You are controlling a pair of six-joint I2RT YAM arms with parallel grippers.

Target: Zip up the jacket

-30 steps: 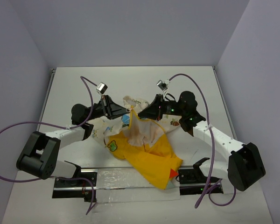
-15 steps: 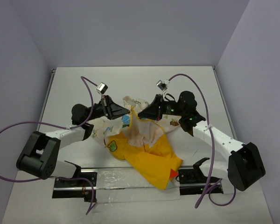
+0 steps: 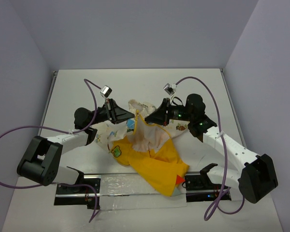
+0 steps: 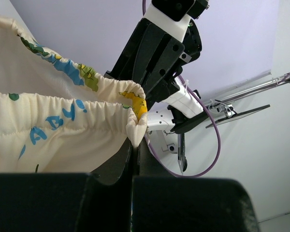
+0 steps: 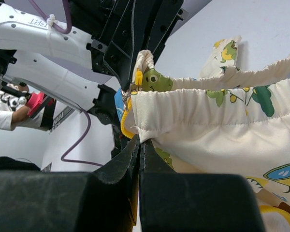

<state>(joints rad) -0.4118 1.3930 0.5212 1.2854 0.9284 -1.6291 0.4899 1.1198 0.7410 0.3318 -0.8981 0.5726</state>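
Black hard plastic forms the left end effector (image 4: pixel 135 151), whose jaws are pinched fully together on a corner of the jacket (image 4: pixel 63 128). The cloth there is soft, cream, quilted and gathered into fine puckers along an elastic hem. Blue letters printed on it read "ABY!", and whatever comes before them is out of sight.

The right end effector (image 5: pixel 139 144) is clamped just as tightly on the facing hem, cream with green and blue cartoon animals. Just above its grip sit a small yellow zip pull (image 5: pixel 138 78) and a curl of yellow zip tape. Behind it, the white arm casing carries grey lettering that ends in "RT".

From above, both end effectors meet nose to nose at the raised far end of the jacket (image 3: pixel 152 154). The rest lies rumpled mid-desk (image 3: pixel 87 87) in smooth bright yellow folds, with a green patch (image 3: pixel 117 151) and a red tip (image 3: pixel 179 180) near the front rail. Glossy purple cables (image 3: pixel 92 89) loop off each wrist.
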